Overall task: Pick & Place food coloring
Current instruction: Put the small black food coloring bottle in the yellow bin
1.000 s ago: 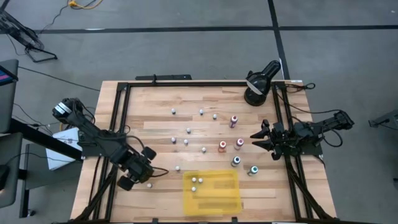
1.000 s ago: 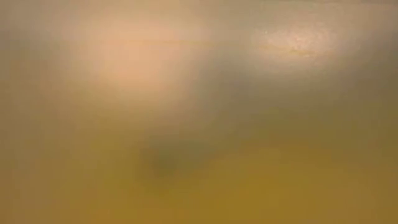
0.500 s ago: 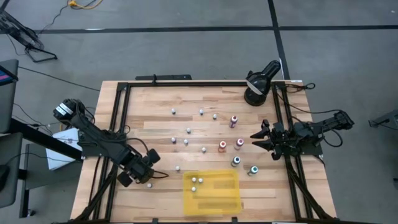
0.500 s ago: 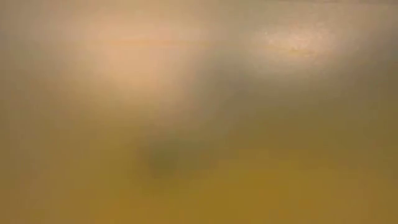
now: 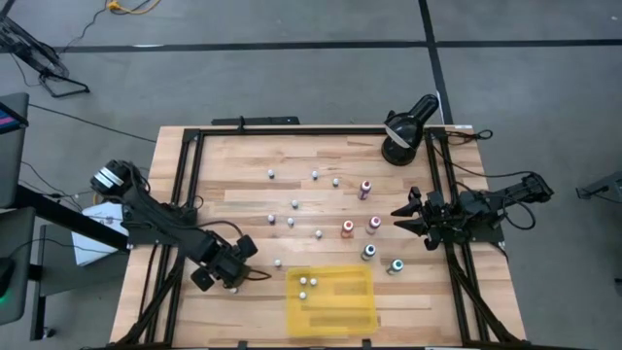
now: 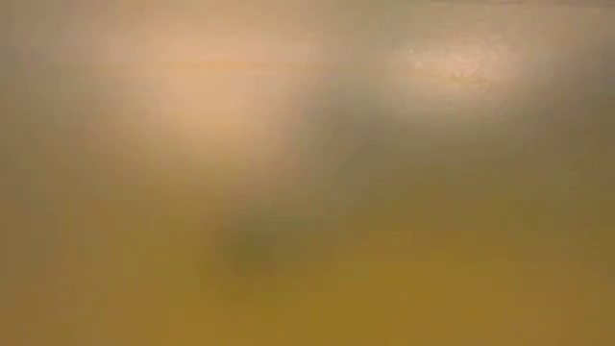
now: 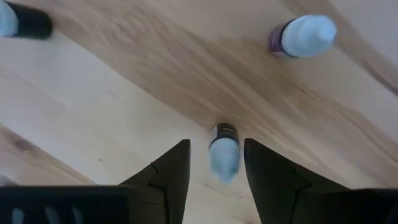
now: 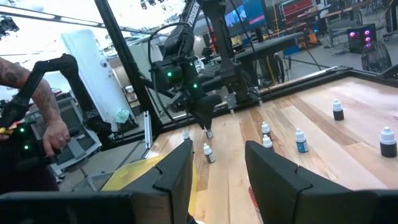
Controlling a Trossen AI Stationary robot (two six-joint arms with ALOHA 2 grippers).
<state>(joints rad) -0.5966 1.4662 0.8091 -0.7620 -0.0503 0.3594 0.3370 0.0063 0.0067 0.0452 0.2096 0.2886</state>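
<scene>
Left gripper [image 7: 215, 163] hovering low over table [image 7: 112, 124], fingers spread, white-capped bottle [image 7: 223, 152] sitting between them, untouched. Right gripper [image 8: 217, 163] waiting at table's right edge, fingers parted, holding nothing.

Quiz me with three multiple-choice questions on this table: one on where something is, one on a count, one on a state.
1. Where is the left gripper?
A. over the yellow tray
B. beside the tray, over the wood
C. off the table

2. How many bottles lie in the tray?
A. none
B. three
C. six

3. The bottle between the left fingers is
A. gripped
B. not yet gripped
C. capless

Answers: B, the high view shows it beside the tray; B, three white caps inside; B, gaps show either side.
</scene>
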